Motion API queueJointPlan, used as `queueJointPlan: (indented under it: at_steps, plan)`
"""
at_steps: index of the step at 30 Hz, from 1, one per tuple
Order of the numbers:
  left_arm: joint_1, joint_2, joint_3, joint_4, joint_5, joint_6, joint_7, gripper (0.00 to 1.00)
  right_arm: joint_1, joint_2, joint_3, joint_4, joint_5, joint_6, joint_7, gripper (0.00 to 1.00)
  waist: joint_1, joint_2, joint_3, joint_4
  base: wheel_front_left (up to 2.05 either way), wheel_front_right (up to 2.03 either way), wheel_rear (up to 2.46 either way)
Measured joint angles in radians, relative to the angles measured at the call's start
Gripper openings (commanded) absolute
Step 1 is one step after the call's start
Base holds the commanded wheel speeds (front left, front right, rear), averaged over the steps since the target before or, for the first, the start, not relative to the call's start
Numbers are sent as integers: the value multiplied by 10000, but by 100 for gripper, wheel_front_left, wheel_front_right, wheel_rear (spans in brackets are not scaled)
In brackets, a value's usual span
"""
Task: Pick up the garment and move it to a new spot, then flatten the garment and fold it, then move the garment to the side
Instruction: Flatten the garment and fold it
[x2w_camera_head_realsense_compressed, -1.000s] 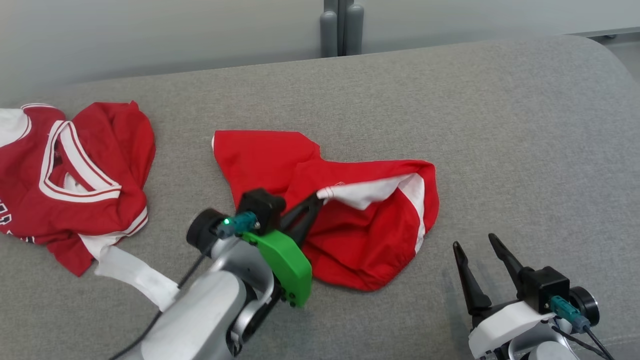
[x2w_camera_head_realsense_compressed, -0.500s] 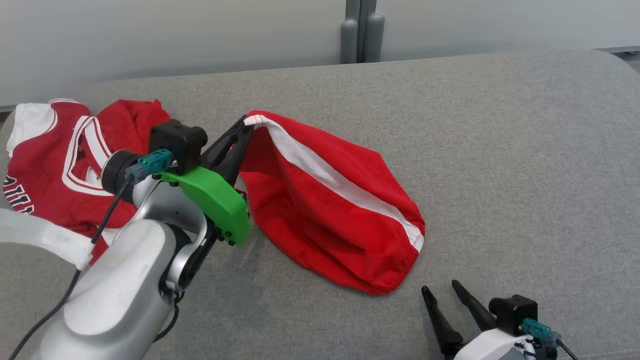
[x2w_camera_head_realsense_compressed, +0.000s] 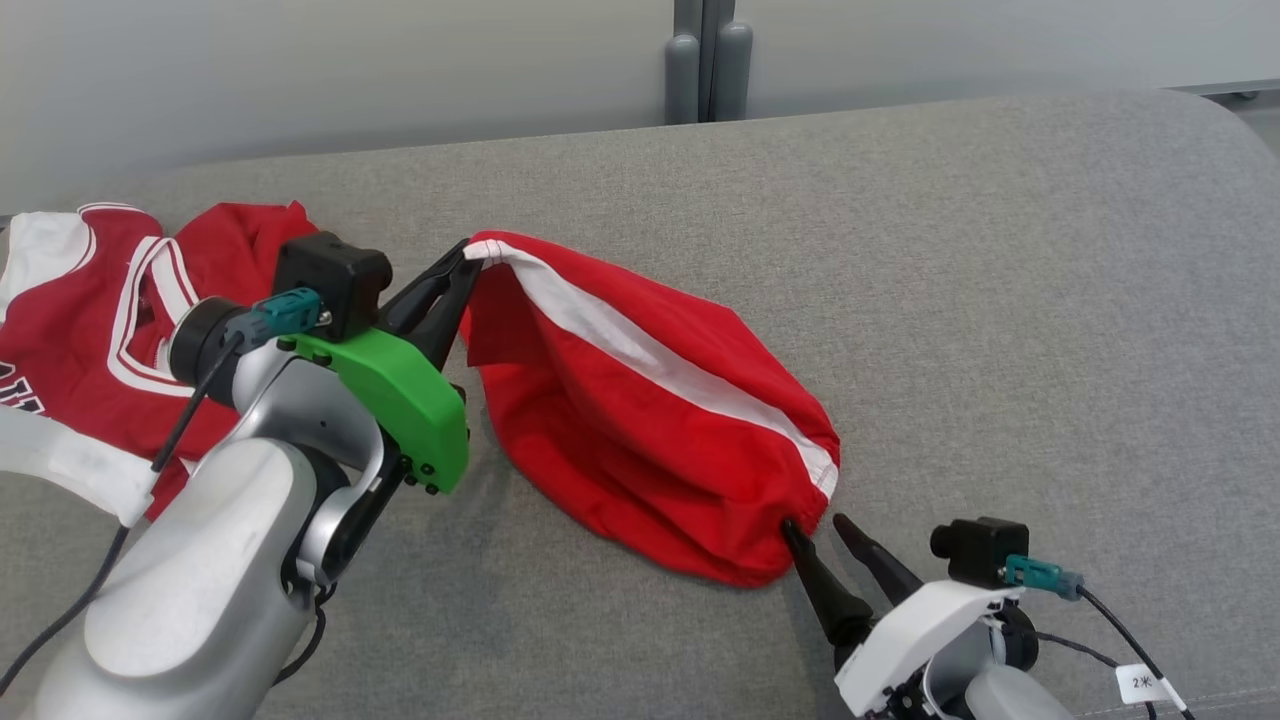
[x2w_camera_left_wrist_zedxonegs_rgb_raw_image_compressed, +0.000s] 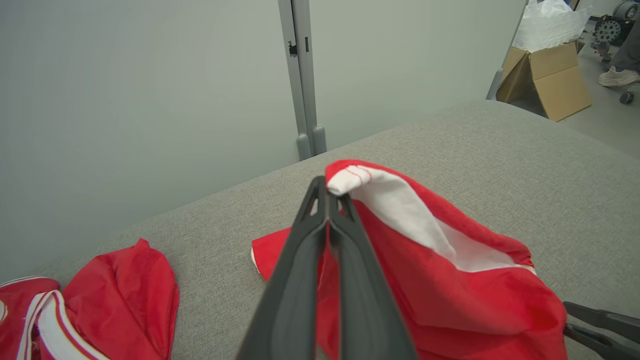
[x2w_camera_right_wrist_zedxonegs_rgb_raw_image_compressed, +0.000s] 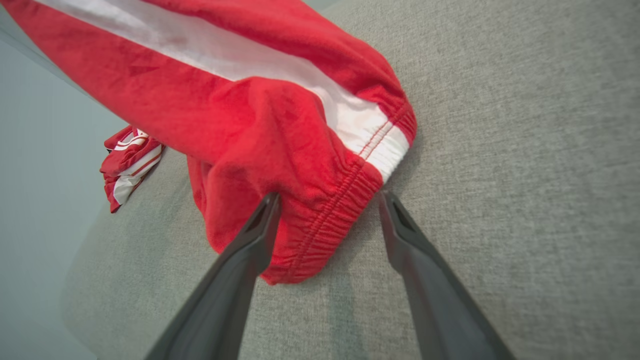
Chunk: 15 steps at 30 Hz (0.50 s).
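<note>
The red shorts hang by one white-striped corner from my left tool, which is clenched on that hem, while their gathered elastic end rests on the grey counter. My right tool is spread wide around that elastic edge, gripping nothing. I judge the pick-up is only begun. Moving, flattening, folding and setting aside are all left. A red jersey lies crumpled to my left.
</note>
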Motion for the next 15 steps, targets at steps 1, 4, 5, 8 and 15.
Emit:
queueJointPlan:
  at_steps: [1, 4, 5, 8, 15]
  plan:
    - [0, 33, 21, -54, -13, 0, 12, 0, -123, 4, 92, -6, 94, 0, 119, 100, 0, 0, 7, 11, 0, 0, 0]
    - [6, 184, 107, -196, -23, 2, 88, 0, -418, -4, 180, 8, 493, 0, 454, 100, 0, 0, 30, 50, 0, 0, 0]
    - [11, 201, 161, -219, -44, 12, 96, 0, -486, -12, 198, 10, 608, 0, 581, 100, 0, 0, 37, 65, 0, 0, 0]
    - [23, 215, 196, -343, -109, 27, 192, 0, -626, -36, 188, 67, 986, 0, 986, 100, 0, 0, 73, 128, 0, 0, 0]
    - [74, 552, 424, -560, -111, 81, 351, 0, -1190, -803, 86, 165, 1908, 0, 2284, 100, 0, 0, 194, 209, 0, 0, 0]
